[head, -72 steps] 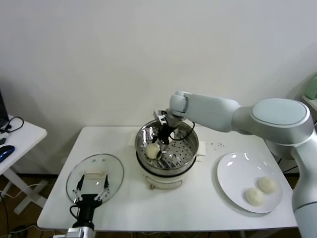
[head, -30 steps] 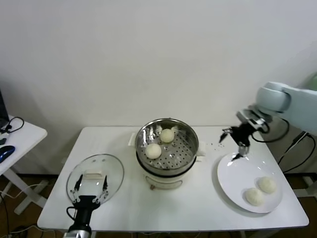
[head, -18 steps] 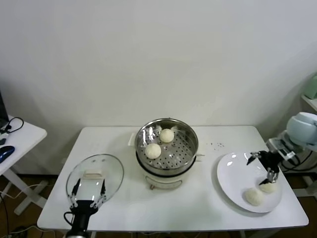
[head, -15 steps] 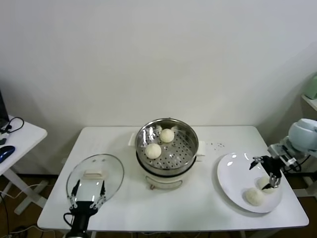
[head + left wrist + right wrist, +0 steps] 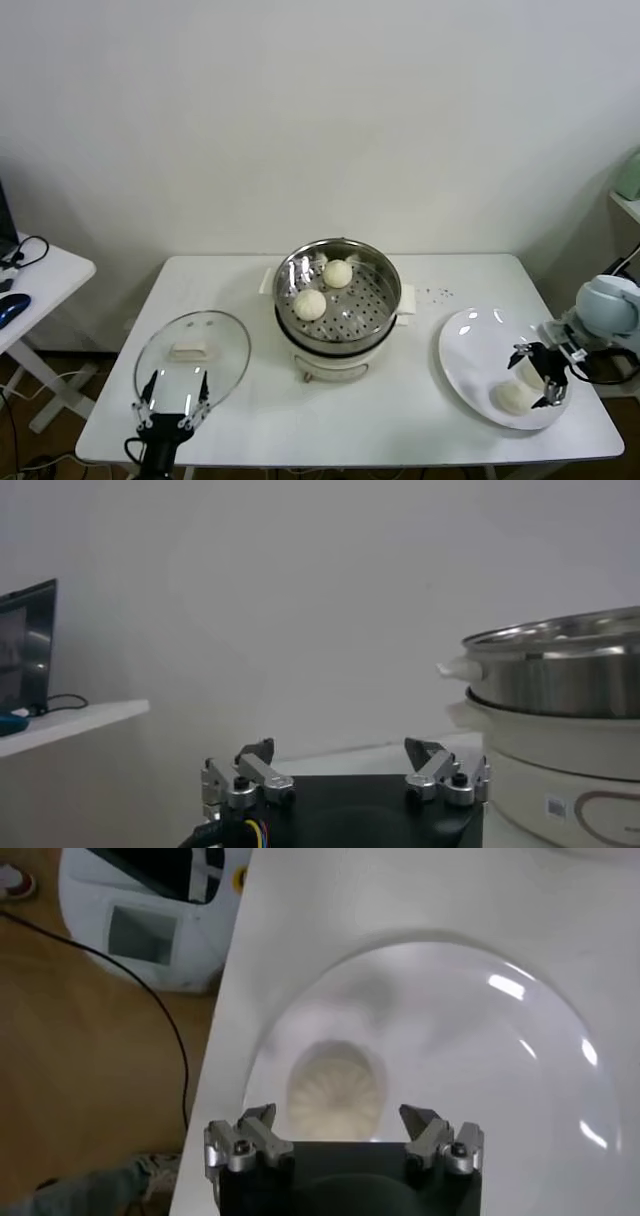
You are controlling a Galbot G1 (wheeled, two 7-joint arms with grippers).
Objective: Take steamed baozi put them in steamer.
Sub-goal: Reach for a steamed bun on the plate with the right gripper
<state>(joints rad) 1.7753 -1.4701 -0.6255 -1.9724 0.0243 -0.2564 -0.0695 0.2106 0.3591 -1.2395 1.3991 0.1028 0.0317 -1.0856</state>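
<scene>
With its fingers spread apart, the right gripper (image 5: 539,374) straddles one steamed baozi (image 5: 337,1091) on the white plate (image 5: 478,345), at 3 o'clock from the steamer (image 5: 338,300). Two baozi (image 5: 310,304) sit inside the basket. Left gripper (image 5: 168,410), also open, idles at 7 o'clock near the glass lid (image 5: 192,350).

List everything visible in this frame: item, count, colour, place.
baozi in steamer: two, cream-white, on the perforated floor.
baozi on plate: two, cream-white, one partly hidden by the right claw.
steamer: one, steel on cream base, table centre.
plate: one, white, table's right side.
glass lid: one, clear, table's left side.
table: one, white.
side table: one, white, far left.
left claw: open, idle at front-left table edge.
right claw: open, over the plate's baozi.
</scene>
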